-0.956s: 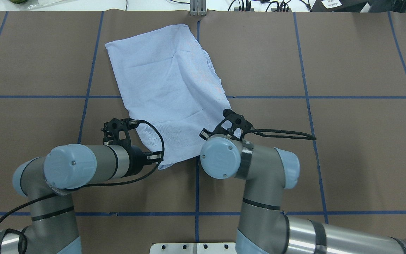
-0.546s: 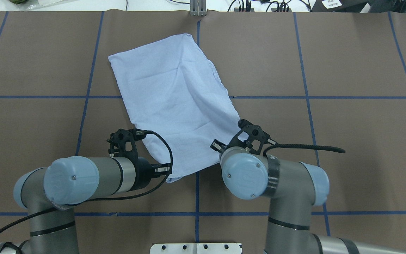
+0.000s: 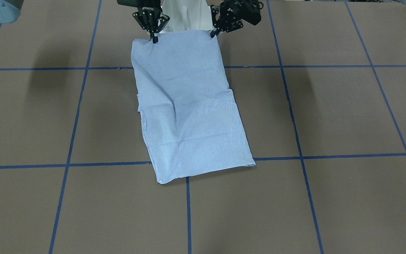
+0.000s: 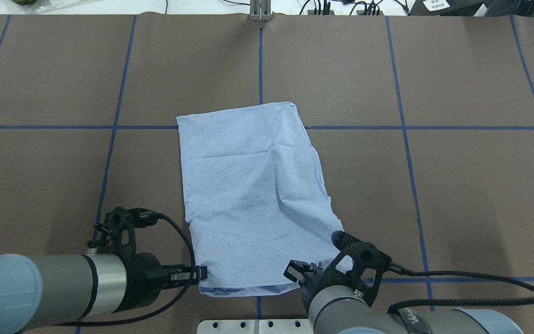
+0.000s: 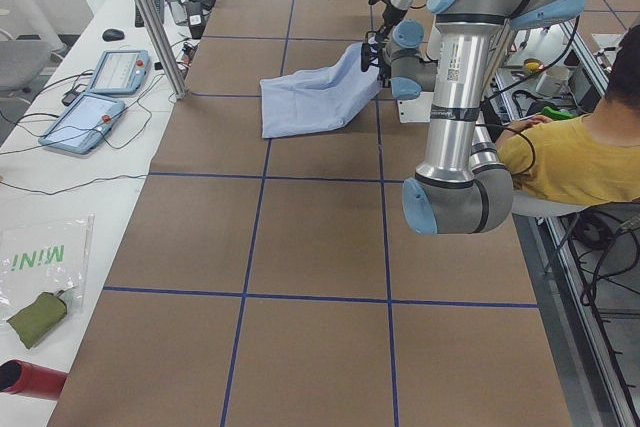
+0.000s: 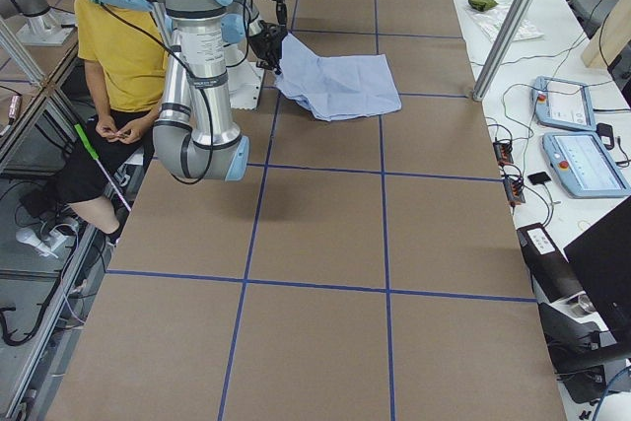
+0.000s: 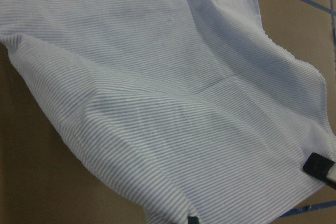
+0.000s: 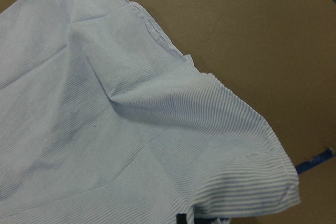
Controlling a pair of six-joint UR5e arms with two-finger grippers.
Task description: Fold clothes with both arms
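The clothes are one light blue striped shirt [image 4: 253,195], folded to a long rectangle on the brown table, also in the front-facing view [image 3: 189,113] and both side views [image 5: 315,97] [image 6: 345,81]. My left gripper [image 4: 200,273] is shut on its near left corner; from across the table it shows on the right. My right gripper [image 4: 295,271] is shut on the near right corner, seen from there on the left. The near edge is raised well off the table. Striped cloth [image 7: 157,77] [image 8: 105,129] fills both wrist views.
A white base plate [image 4: 257,324] sits just behind the shirt's near edge. A metal post [image 4: 260,11] stands at the far edge. A seated person in yellow [image 5: 570,157] is beside the robot. Control tablets [image 5: 100,97] and cables lie on the side bench.
Both arms have drawn back toward the robot's base, dragging the shirt with them from the far part of the table to the near part. Both grips have stayed on the corners.
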